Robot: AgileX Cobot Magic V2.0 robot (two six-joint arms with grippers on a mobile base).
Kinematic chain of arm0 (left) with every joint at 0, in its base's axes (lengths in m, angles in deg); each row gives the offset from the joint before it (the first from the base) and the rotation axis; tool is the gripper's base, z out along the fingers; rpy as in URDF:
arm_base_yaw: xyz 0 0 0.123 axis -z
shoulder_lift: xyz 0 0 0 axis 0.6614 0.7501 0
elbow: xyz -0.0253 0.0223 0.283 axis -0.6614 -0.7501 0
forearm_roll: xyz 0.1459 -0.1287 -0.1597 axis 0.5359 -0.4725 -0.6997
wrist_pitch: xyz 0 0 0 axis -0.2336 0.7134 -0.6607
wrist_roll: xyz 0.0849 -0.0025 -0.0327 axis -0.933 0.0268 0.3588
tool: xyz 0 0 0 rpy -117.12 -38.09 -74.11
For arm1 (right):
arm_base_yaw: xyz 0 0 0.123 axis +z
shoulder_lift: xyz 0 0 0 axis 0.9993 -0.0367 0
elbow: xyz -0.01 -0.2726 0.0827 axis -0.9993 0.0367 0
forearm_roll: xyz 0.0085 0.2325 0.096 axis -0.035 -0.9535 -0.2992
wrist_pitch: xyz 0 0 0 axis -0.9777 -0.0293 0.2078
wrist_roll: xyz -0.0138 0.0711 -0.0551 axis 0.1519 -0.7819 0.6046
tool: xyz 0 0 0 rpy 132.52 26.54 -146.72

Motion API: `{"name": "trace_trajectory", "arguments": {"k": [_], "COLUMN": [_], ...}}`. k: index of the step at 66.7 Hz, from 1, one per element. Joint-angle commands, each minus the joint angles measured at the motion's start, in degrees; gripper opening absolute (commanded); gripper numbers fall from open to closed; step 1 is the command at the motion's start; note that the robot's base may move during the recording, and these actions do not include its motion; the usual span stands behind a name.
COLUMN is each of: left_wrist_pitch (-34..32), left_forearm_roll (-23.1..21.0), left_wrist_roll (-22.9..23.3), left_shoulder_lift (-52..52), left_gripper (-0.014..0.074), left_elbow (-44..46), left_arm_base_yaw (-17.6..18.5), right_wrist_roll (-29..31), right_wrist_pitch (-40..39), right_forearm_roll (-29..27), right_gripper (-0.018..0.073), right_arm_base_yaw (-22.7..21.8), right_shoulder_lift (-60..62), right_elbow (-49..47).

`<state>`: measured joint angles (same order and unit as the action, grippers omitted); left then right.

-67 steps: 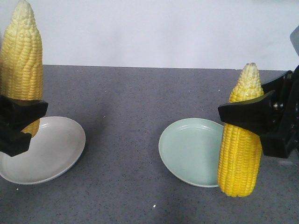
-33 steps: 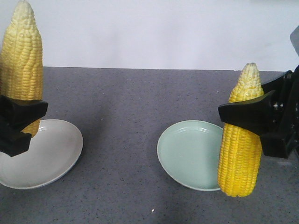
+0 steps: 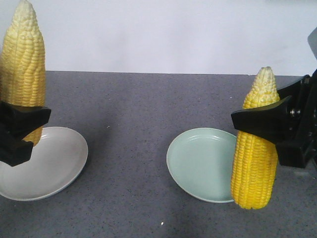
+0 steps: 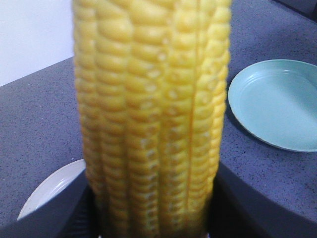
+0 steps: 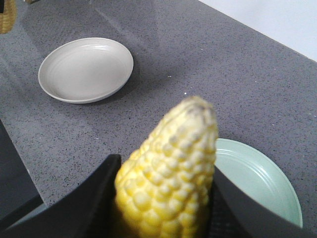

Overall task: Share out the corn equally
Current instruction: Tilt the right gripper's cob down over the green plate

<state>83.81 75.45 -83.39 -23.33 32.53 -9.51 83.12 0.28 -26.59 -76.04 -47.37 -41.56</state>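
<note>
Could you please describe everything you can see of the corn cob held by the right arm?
The corn cob is whole and husked, with rows of glossy yellow kernels tapering to a paler, slightly rough tip. It stands nearly upright, tip up, clamped around its upper part by the black right pincer. Its blunt lower end hangs at the near right edge of the pale green plate; whether it touches anything there is unclear.

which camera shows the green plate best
The left wrist view: the green plate lies nearly whole and unobstructed, only its right edge cut off. In the front-facing view, the corn held by the right gripper hides its right rim. In the right wrist view, that corn covers its left part.
</note>
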Motion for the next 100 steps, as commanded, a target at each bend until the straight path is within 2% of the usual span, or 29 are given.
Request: {"name": "trace_trajectory", "arguments": {"k": [1,48,56,74,84,100], "left_wrist_pitch": [-3.65,-3.65,-3.65,-3.65,-3.65,-3.65], "left_forearm_roll": [0.22,0.22,0.22,0.22,0.22,0.22], "left_wrist_roll": [0.24,0.24,0.24,0.24,0.24,0.24], "left_shoulder_lift": [-0.57,-0.57,-0.57,-0.57,-0.57,-0.57], "left_gripper": [0.0317,0.0317,0.0317,0.0317,0.0317,0.0317], "left_elbow": [1.37,1.37,1.37,1.37,1.37,1.37], "left_arm_base_yaw": [0.01,0.01,0.01,0.01,0.01,0.01], "right_wrist_roll": [0.47,-0.95,-8.63,-24.0,-27.64,-28.24], "right_wrist_pitch": [-2.63,-2.79,-2.56,4.45,9.45,11.81], "right_forearm_roll": [-2.35,-2.82,-2.43,8.5,11.83,11.83], "right_gripper": [0.0157,0.0157,0.016,0.0169,0.017,0.0172], "right_arm_base_yaw": [-0.09,-0.09,-0.15,-0.15,-0.15,-0.15], "right_shoulder_lift": [0.63,0.57,-0.82,-12.59,-20.79,-32.53], "right_elbow": [-1.45,-1.45,-2.77,-13.96,-20.05,-26.9]}}
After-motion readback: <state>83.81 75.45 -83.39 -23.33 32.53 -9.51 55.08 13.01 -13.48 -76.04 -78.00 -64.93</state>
